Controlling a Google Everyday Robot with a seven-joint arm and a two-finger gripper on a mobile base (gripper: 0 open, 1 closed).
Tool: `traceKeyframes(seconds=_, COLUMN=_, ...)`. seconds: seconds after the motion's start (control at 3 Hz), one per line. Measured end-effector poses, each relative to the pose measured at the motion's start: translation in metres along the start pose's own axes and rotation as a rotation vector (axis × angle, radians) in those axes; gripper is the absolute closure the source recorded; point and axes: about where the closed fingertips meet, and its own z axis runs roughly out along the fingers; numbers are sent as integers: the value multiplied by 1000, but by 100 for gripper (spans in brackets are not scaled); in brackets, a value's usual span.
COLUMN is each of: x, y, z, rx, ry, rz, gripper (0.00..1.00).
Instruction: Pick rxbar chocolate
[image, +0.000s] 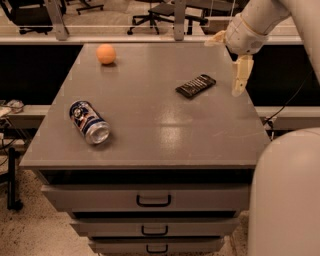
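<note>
The rxbar chocolate (195, 85), a flat black wrapper with small white lettering, lies on the right half of the grey cabinet top (160, 135), turned diagonally. My gripper (222, 69) hangs just right of the bar, above the table's right edge, and does not touch it. Its cream fingers (241, 75) are spread apart and hold nothing. The white arm comes in from the upper right.
A blue-and-silver drink can (89, 122) lies on its side at the front left. An orange ball (106, 54) sits at the back left. Drawers (153, 200) face front below the top. My white body (285, 195) fills the lower right. Office chairs (155, 12) stand behind.
</note>
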Motion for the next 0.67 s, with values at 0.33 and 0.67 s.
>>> traceKeyframes(seconds=0.33, x=0, y=-42, z=24, rx=43, ry=22, rz=-82, gripper=0)
traceKeyframes(seconds=0.67, x=5, y=-55, z=44, rx=22, ry=87, rz=-117, gripper=0)
